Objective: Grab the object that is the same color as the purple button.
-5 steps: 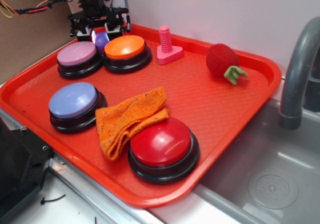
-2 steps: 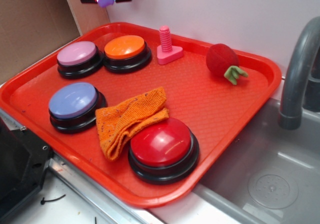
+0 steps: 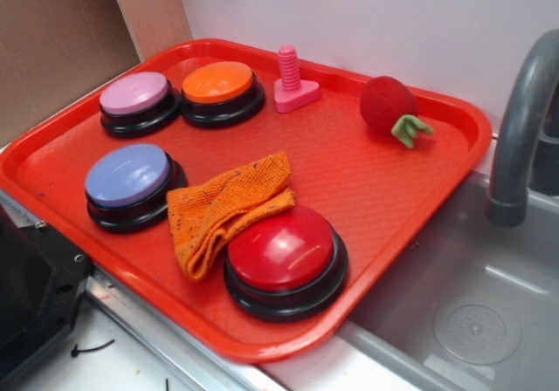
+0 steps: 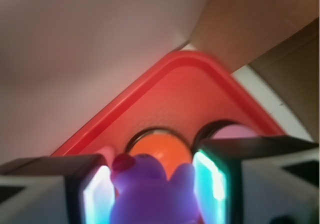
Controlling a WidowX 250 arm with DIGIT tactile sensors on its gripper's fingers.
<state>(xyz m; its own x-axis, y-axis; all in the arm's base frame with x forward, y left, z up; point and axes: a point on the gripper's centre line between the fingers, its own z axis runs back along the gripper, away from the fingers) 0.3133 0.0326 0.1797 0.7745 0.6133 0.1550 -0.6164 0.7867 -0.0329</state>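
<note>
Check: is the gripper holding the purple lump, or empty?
Holding it. In the wrist view the purple lump sits pinched between the gripper fingers, above the tray.

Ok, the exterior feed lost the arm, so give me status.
Gripper shut on purple object, seen by wrist only. High above tray's corner, orange button below. Nothing in the way.

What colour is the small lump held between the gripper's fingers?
Violet-purple: the lump, seen best in the wrist view.

Four buttons (image 3: 135,101), cloth (image 3: 227,208) and toys sit on the tray (image 3: 384,190).
</note>
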